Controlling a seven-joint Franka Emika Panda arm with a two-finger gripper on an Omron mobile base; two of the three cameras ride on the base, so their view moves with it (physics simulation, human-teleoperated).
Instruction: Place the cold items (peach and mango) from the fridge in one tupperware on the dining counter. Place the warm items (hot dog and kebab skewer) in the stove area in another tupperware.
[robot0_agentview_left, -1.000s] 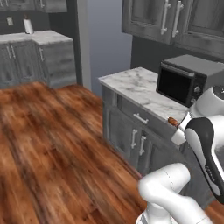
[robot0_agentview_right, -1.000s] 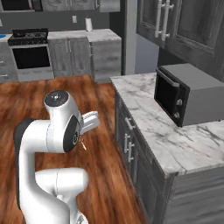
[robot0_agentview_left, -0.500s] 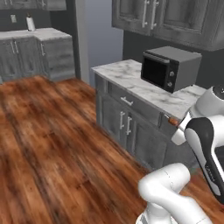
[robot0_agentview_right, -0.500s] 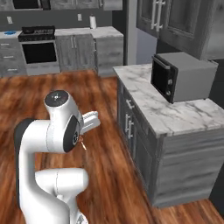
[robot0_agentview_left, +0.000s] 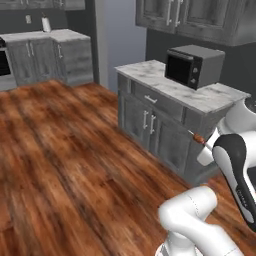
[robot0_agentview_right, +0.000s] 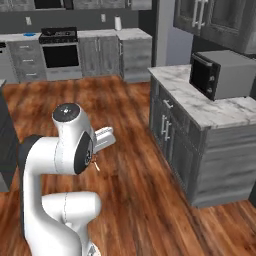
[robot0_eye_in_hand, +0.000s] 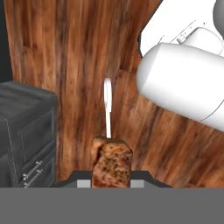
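I see wood floor (robot0_agentview_left: 75, 150) all around base. Marble counter (robot0_agentview_right: 210, 107) at my 2 o'clock, microwave (robot0_agentview_right: 217, 74) on it. Stove (robot0_agentview_right: 60, 50) far at 11 o'clock. My gripper (robot0_eye_in_hand: 111, 181) closed tight on kebab skewer (robot0_eye_in_hand: 111, 162), white stick pointing away over floor.

Microwave (robot0_agentview_left: 193, 66) stands on a marble counter (robot0_agentview_left: 210, 97), door shut. Grey cabinets (robot0_agentview_left: 155, 127) below, upper cabinets (robot0_agentview_left: 200, 17) above. Stove (robot0_agentview_right: 60, 50) along the far wall. Wood floor (robot0_agentview_left: 65, 165) throughout.
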